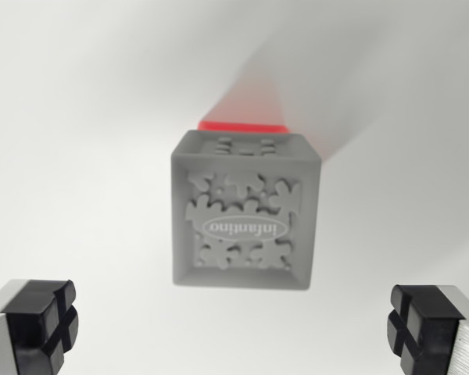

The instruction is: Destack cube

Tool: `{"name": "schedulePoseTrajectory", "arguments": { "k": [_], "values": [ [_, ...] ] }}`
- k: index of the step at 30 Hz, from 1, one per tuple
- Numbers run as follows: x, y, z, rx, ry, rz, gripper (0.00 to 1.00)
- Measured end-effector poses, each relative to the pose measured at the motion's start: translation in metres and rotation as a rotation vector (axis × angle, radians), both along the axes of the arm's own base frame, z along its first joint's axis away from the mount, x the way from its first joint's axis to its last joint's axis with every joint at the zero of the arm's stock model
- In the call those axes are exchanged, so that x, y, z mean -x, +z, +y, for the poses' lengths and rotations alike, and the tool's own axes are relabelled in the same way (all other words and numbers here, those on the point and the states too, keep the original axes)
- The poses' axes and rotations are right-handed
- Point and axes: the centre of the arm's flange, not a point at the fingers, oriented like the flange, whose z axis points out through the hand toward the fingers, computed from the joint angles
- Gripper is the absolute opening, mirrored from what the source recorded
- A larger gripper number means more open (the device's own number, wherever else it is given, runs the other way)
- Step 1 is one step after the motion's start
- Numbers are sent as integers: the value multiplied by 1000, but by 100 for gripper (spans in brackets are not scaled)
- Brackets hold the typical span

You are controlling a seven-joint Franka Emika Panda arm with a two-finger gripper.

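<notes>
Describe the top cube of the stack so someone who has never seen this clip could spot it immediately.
On the plain white surface, one small stack sits in the middle of the wrist view. Its top piece is the grey cube, facing the camera between the open gripper's fingers. Unlike the red block peeking out behind it, it carries raised puzzle-like shapes and an oval "infantino" logo.

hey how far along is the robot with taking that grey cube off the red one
Nothing looks done yet: the grey cube sits on top of the red cube, of which only a strip shows behind it. In hand: the gripper is open above the stack, its fingers wide apart on either side of the grey cube and touching nothing. Left to do: come down, close on the grey cube, lift it off and set it on the white surface.
</notes>
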Motion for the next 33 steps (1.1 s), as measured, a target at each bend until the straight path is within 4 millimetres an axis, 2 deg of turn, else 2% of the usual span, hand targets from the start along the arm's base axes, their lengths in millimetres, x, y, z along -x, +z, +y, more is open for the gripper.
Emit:
{"name": "schedulePoseTrajectory", "arguments": {
  "k": [16, 26, 33],
  "values": [
    [1, -54, 0, 0, -3, 0, 100],
    [1, -73, 0, 1, -3, -1, 100],
    [1, -79, 0, 1, -3, -1, 100]
  ]
}}
